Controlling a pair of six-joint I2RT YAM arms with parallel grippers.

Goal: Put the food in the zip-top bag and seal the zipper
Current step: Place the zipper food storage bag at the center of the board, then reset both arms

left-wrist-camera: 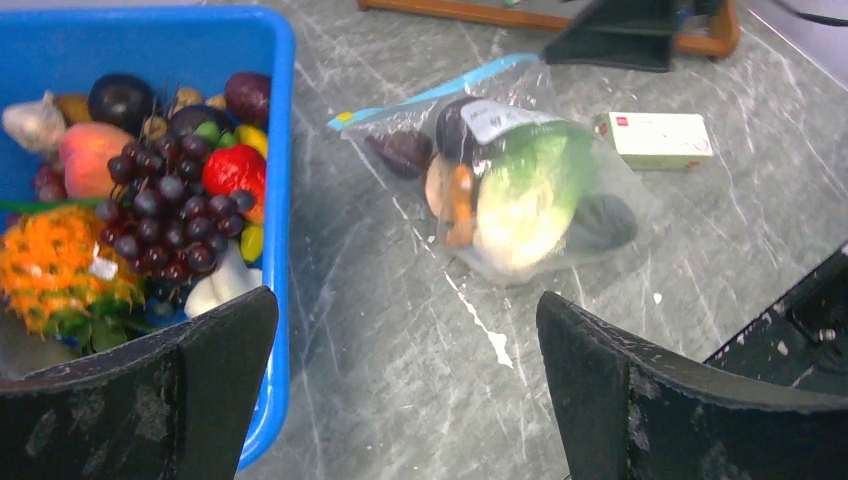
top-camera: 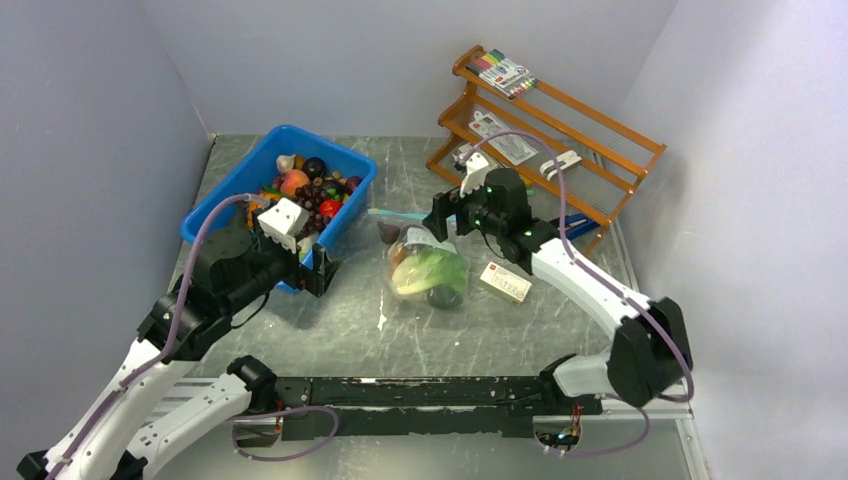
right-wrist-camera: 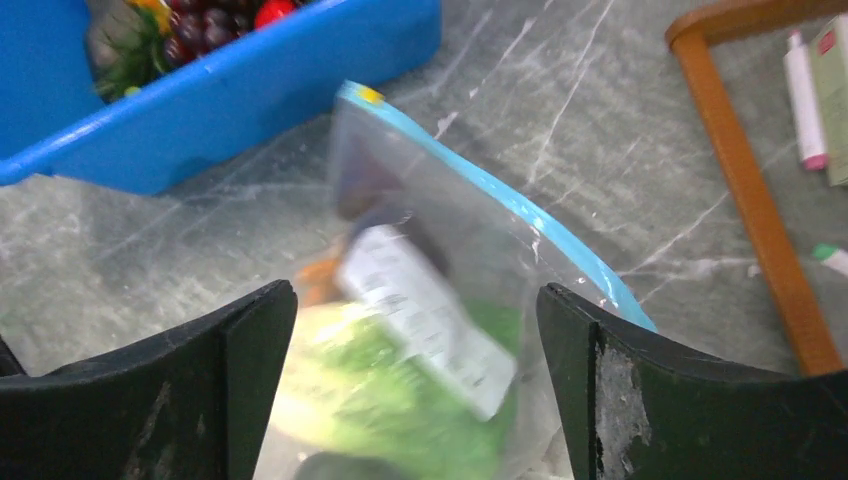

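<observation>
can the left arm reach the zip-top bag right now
Probably yes: the left end effector is open and faces the zip-top bag across the table, nothing lying between; the blue bin sits beside it.

Zip-top bag (right-wrist-camera: 480, 240) blurred, lower part cut off; label (right-wrist-camera: 425, 320) text unreadable; blue bin (left-wrist-camera: 283, 120) cropped left.

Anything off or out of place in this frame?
A small white box lies loose on the table right of the zip-top bag, off the wooden rack that holds similar packs. Nothing looks spilled or damaged.
</observation>
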